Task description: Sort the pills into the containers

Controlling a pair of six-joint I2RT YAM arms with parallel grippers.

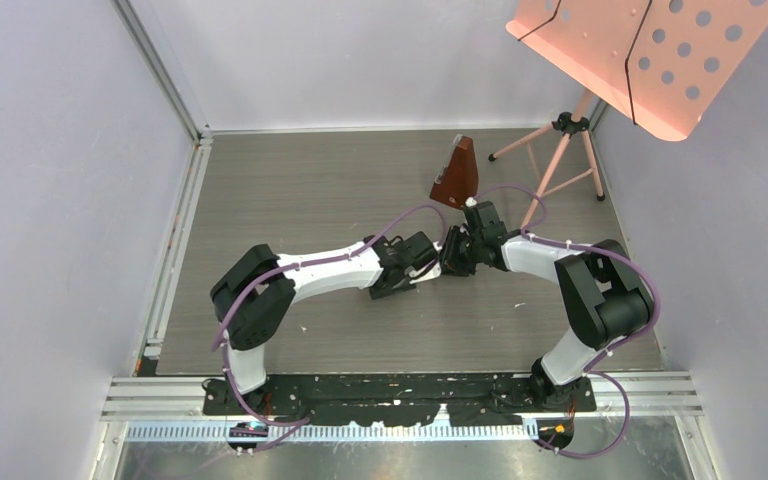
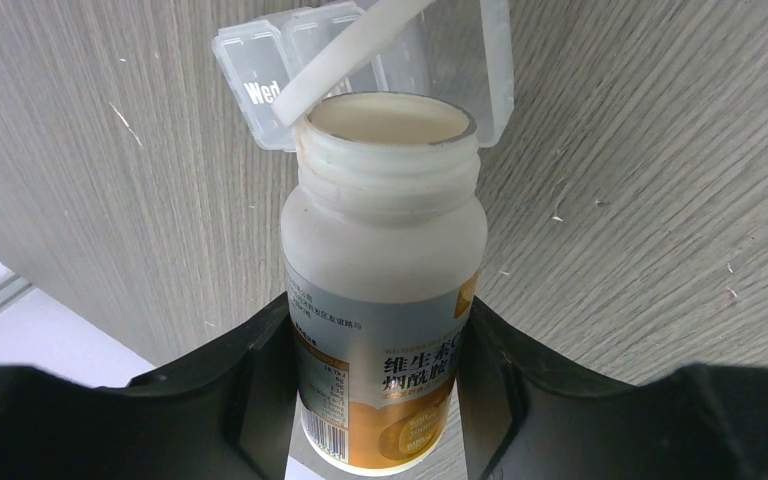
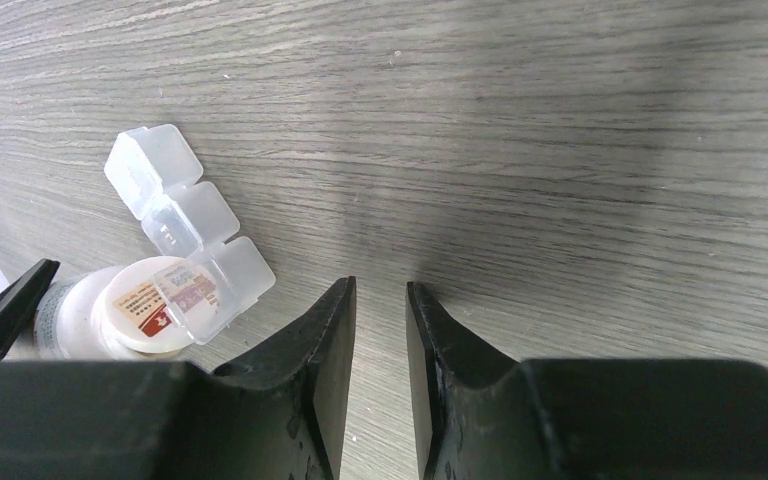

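Observation:
My left gripper (image 2: 380,305) is shut on a white pill bottle (image 2: 385,260) with an orange label. The bottle has its flip cap hanging open, and no seal covers its mouth. The containers (image 2: 260,70), a clear strip box of three square compartments, lie on the table right at the bottle's mouth, and the flip lid marked "Wed" is shut while the one at the other end stands open. In the right wrist view the containers (image 3: 185,215) partly overlap the bottle's top (image 3: 125,305). My right gripper (image 3: 380,290) hovers beside them, slightly open with only bare table between its fingers. No pills show. From above, both grippers (image 1: 440,255) meet mid-table.
A brown wedge-shaped object (image 1: 457,175) stands just behind the grippers. A pink perforated music stand (image 1: 640,55) on tripod legs (image 1: 560,150) fills the back right corner. Grey walls close the table in, and a metal rail (image 1: 175,240) runs along its left edge.

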